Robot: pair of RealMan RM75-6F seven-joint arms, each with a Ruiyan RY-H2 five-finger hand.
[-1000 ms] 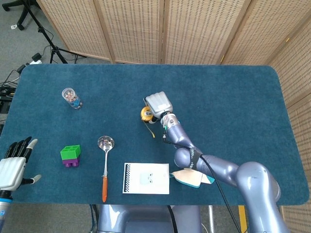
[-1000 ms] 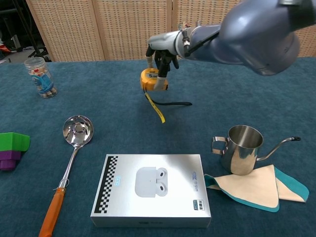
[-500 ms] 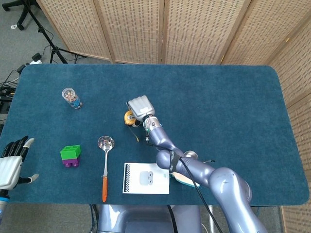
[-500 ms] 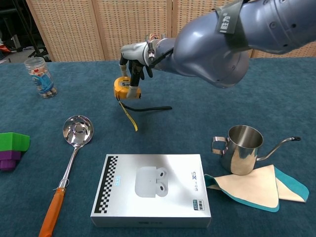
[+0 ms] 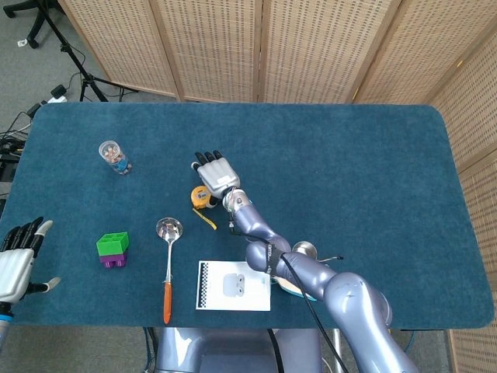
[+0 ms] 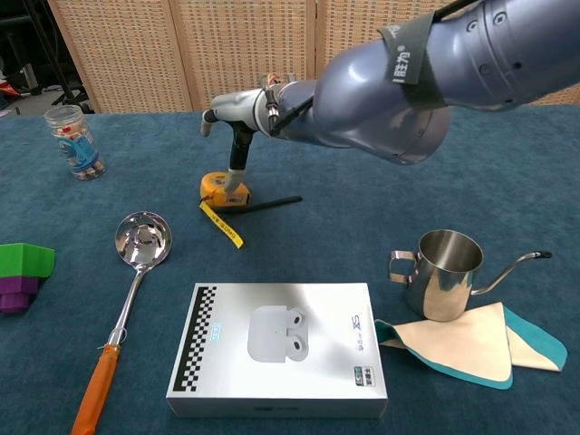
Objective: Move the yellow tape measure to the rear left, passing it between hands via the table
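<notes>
The left hand [image 5: 15, 260] waits at the table's [image 5: 373, 155] left edge, fingers spread, holding nothing. Right of the ladle [image 6: 136, 254], the yellow tape measure [image 6: 223, 190] lies on the table; the right hand [image 5: 215, 176] hovers above, fingers wide.

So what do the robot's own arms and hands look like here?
The right arm is glossy blue-grey metal with a dark band bearing white markings and a thin black cable. The right hand has a pale grey back and black fingers, as does the left hand.
</notes>
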